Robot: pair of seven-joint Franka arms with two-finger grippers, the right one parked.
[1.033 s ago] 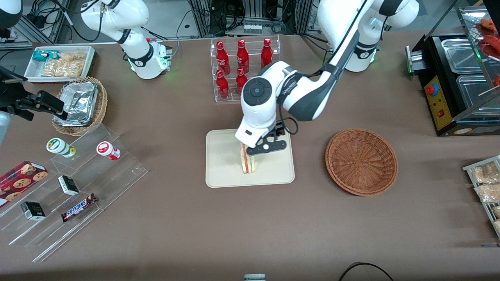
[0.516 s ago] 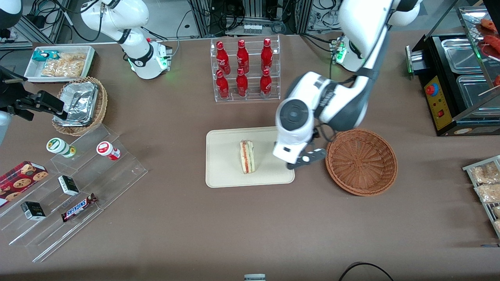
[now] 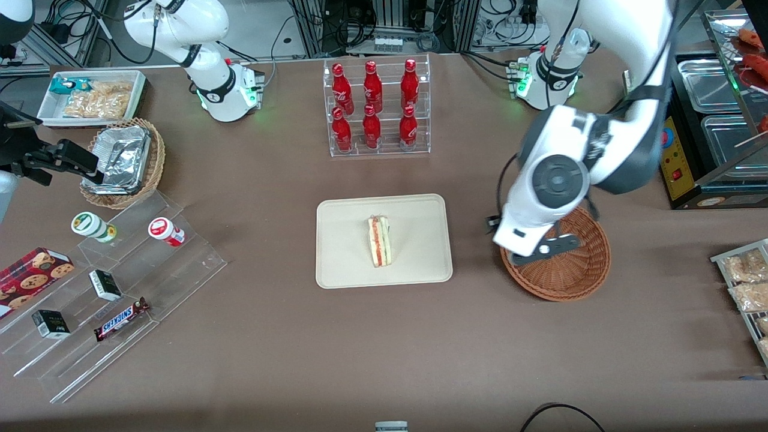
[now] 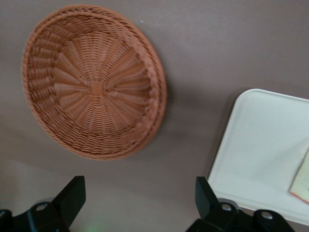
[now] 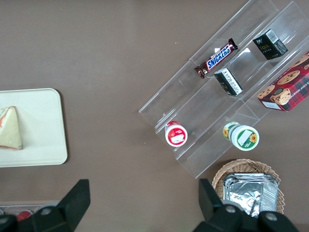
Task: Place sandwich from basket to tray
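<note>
I see the sandwich (image 3: 379, 242) lying on the tray (image 3: 348, 264), near its middle. Its long side runs from nearer my front camera to farther from it, with the pointed end farther away. The red and green stripes run along that same line.

My gripper (image 3: 543, 251) hangs above the basket (image 3: 576, 282), at the basket's edge nearest the tray. Its two fingers (image 4: 71, 197) are spread wide apart with nothing between them. Nothing stands between the basket and the tray, just brown table (image 3: 384, 348).

A clear rack of red bottles (image 3: 372, 108) stands farther from the front camera than the tray. Toward the parked arm's end are clear steps (image 3: 120, 288) with a candy bar (image 3: 122, 319) and little jars (image 3: 166, 231), and a tan basket with foil (image 3: 123, 161).

The left wrist view shows the basket's inside, which has nothing in it. The right wrist view shows the sandwich's flat white face.
</note>
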